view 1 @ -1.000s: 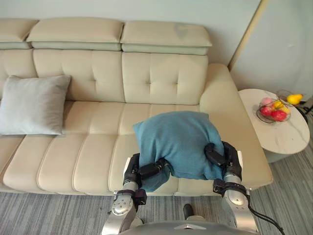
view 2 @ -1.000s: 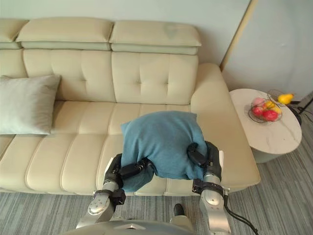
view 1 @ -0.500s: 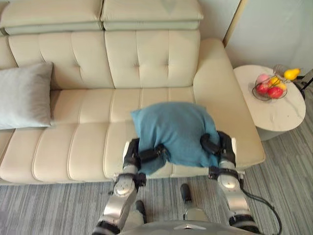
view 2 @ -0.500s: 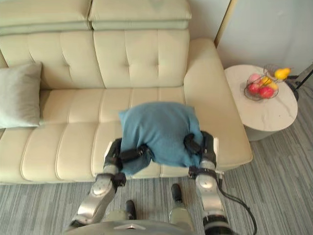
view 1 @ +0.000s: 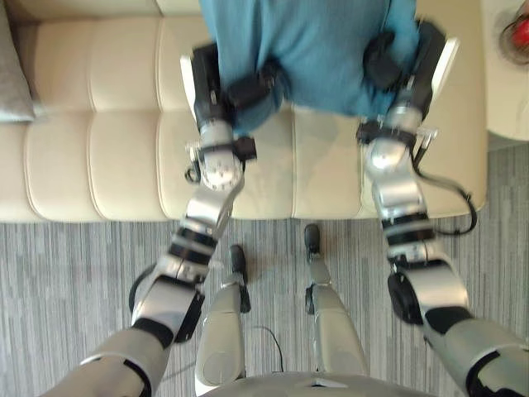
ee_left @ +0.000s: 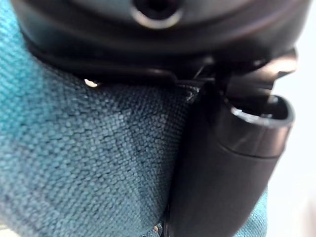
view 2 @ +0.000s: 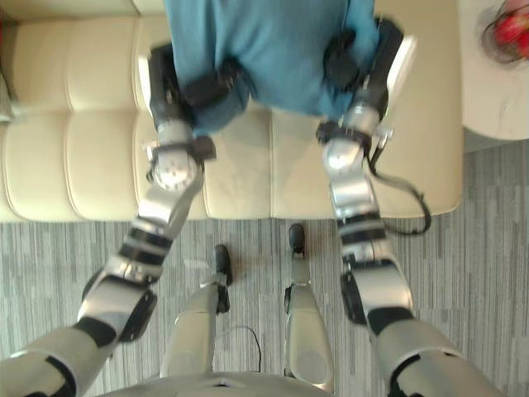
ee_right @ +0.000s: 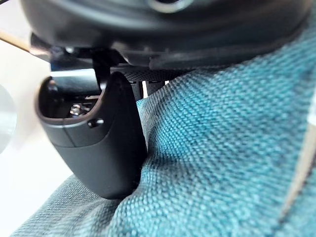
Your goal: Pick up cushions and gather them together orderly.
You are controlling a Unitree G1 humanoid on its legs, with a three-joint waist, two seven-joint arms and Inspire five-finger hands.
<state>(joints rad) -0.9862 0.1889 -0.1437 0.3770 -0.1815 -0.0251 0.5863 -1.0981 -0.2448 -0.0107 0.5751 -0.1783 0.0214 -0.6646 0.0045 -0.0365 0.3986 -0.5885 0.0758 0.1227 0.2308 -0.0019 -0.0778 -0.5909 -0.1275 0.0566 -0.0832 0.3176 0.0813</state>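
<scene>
Teal cushion (view 1: pixel 306 50) hangs over the sofa (view 1: pixel 124 149) seat, clasped from both sides. The left hand (view 1: pixel 213 78) and right hand (view 1: pixel 413 54) each grip it, thumbs dug into the cloth. A grey cushion (view 1: pixel 10 74) sits well apart at the sofa's left end. I'd say the pickup is done. Setting it back down on the middle of the sofa seat remains.

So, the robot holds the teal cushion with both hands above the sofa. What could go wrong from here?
1. The left hand and the right hand grip the teal cushion only at its near corners, so its bulk may sag or slip out of the fingers.
2. The side table stands close beside the right arm, so a turn to that side could bump it.
</scene>
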